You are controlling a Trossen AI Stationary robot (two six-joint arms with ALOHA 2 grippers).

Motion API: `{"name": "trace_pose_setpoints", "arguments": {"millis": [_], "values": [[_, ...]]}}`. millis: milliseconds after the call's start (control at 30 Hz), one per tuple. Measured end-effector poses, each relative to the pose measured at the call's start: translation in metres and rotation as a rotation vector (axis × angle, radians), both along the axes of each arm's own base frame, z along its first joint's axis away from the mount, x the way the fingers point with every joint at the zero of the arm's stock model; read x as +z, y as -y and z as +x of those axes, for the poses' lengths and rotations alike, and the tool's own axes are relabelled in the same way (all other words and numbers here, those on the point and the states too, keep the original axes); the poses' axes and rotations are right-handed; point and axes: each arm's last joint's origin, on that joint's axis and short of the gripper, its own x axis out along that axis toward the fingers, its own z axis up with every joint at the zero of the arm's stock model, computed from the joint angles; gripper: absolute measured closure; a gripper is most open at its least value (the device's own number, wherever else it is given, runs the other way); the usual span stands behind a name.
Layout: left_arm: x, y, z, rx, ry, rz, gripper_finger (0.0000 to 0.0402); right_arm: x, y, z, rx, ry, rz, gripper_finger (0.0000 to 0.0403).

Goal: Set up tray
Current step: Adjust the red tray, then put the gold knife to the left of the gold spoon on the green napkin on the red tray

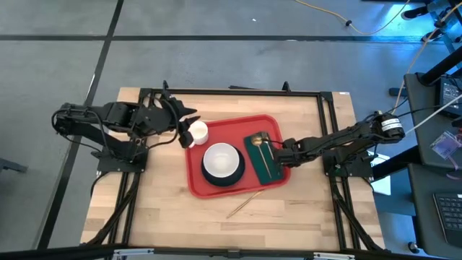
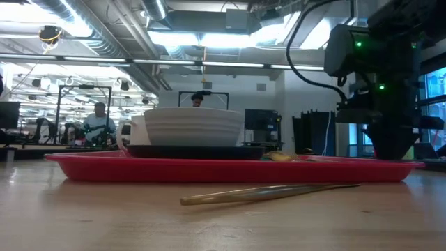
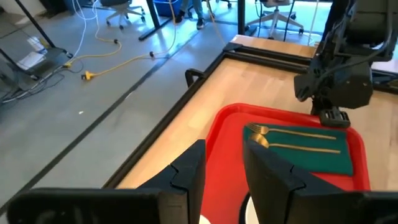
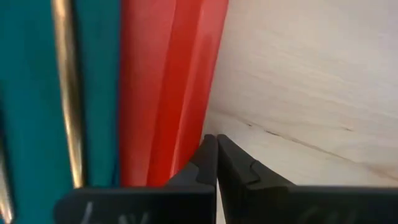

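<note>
Tray (image 1: 198, 184) sits mid-table, slightly skewed; on it a white bowl (image 1: 221, 160) on a dark plate (image 1: 209, 177), roughly centred; green napkin (image 1: 264, 160) on the tray's right part with two gold utensils (image 1: 265, 155) lying along it, the left wrist view showing a fork (image 3: 292, 132) and a second piece beside it; white cup (image 1: 196, 132) at the tray's far left corner, whether on the rim or just inside I cannot tell.

Left gripper (image 1: 184, 130) high above the table, its jaws apart in its own wrist view, nothing visible between them there; it is not gripping the cup. Right gripper (image 1: 283, 154) at the tray's right edge next to the napkin; wrist view shows the fingers (image 4: 211, 163) pressed together over the rim where red meets wood, holding nothing.

One gold stick-like utensil (image 1: 245, 202) lies on the bare table (image 1: 159, 224) just in front of the tray, off it, near its front edge; low view confirms it flat on the wood.

Judgement: mostly done; bowl, plate, napkin and two utensils placed; cup likely still to be put in place; the loose utensil likely left to go on the tray.
</note>
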Motion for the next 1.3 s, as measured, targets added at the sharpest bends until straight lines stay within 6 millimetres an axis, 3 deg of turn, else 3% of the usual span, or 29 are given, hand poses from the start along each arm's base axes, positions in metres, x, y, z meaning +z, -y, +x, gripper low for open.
{"name": "trace_pose_setpoints", "arguments": {"millis": [367,700,967,1300], "values": [[-0.003,0.004,0.003,0.008,0.011,-0.036,0.03,0.01,-0.019,0.039,0.018,0.365,0.092,0.0401],[-0.008,0.019,0.008,-0.091,-0.002,-0.127,0.03,0.004,-0.024,0.05,0.101,0.405,0.077,0.0401],[-0.021,0.042,0.02,-0.262,-0.079,-0.251,0.03,0.021,-0.026,0.057,0.175,0.415,0.079,0.0395],[-0.052,0.072,0.048,-0.27,-0.196,-0.32,0.03,0.05,-0.025,0.075,0.412,0.445,0.027,0.0392]]}}
